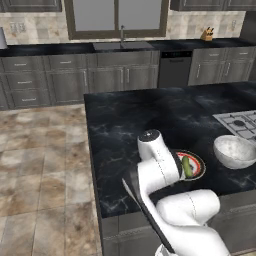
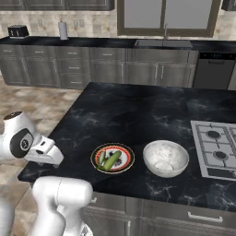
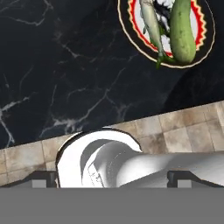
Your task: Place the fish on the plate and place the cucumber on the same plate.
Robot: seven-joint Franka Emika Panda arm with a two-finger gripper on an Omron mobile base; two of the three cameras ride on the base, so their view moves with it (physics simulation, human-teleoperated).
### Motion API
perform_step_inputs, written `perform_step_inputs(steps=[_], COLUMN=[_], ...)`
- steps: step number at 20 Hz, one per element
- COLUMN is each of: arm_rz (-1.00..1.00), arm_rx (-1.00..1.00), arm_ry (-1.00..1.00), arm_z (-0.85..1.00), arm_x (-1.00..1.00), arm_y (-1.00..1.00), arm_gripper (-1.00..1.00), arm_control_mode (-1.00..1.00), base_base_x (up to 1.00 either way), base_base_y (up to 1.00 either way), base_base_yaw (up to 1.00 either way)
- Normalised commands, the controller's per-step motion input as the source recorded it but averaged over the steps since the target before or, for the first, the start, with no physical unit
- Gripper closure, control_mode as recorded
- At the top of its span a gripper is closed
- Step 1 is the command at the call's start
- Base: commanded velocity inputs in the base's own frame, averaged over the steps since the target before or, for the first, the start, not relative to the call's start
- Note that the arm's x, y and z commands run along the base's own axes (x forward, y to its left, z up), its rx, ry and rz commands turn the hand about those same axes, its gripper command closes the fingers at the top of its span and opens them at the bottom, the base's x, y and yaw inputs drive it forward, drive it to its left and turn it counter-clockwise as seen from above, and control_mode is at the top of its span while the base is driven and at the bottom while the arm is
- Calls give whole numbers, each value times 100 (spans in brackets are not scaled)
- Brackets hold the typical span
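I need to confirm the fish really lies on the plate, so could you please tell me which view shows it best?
The hand view: the fish lies large on the plate, beside the cucumber. The right base view shows a thin pale sliver; in the left base view the arm blocks that side of the plate.

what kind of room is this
A kitchen, rendered rather than real. A dark marble island counter carries a gas stove, a white bowl and a plate. Along the far wall run grey cabinets, a sink with a tap and a dishwasher.
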Motion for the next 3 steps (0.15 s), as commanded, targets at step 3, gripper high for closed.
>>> perform_step_inputs(steps=[3], arm_rz=[3], arm_rx=[0], arm_ry=[-3], arm_z=[-7], arm_x=[-30], arm_y=[-8], arm_gripper=[-100], arm_control_mode=[-100], base_base_x=[0], base_base_y=[0], base_base_yaw=[0])
